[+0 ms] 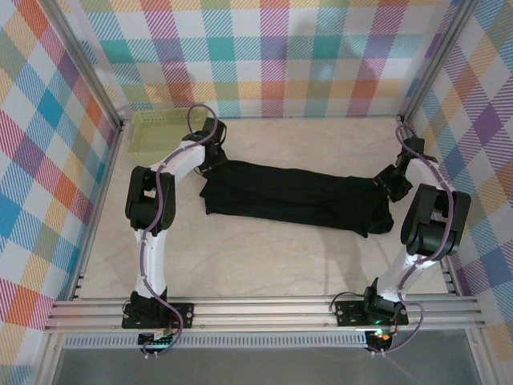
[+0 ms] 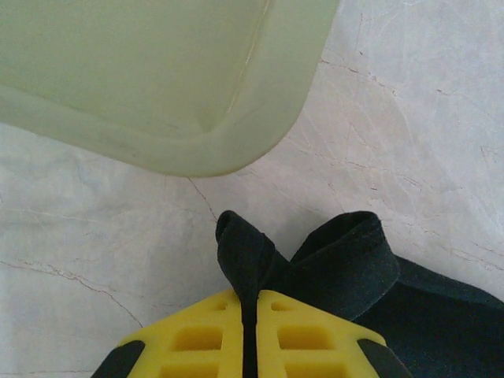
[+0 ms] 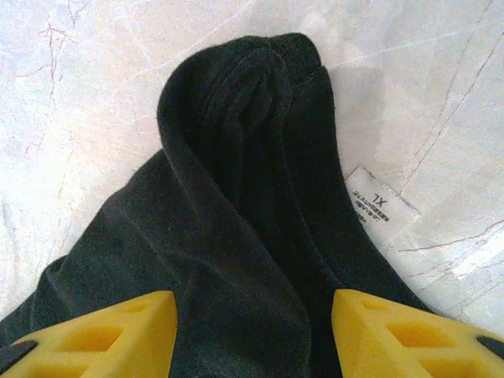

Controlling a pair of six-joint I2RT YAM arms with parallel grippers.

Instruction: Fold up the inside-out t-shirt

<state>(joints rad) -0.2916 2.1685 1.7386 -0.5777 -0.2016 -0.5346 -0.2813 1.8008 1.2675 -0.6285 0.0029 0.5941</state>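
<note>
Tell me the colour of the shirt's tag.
White, with dark print; tag shows best in the right wrist view.

Bunched black t-shirt (image 3: 236, 236) lies between parted yellow jaws, white tag (image 3: 380, 206) alongside.

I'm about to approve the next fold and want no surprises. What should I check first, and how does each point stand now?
1. Left gripper holding the t-shirt: ok, shut on a fold.
2. Right gripper open: ok, jaws stand either side of the cloth.
3. Basket apart from the t-shirt: ok, bare table between.
4. T-shirt lying flat: not ok, bunched in a long strip.
5. Tag clear of the jaws: ok, on the table beside the cloth.
</note>
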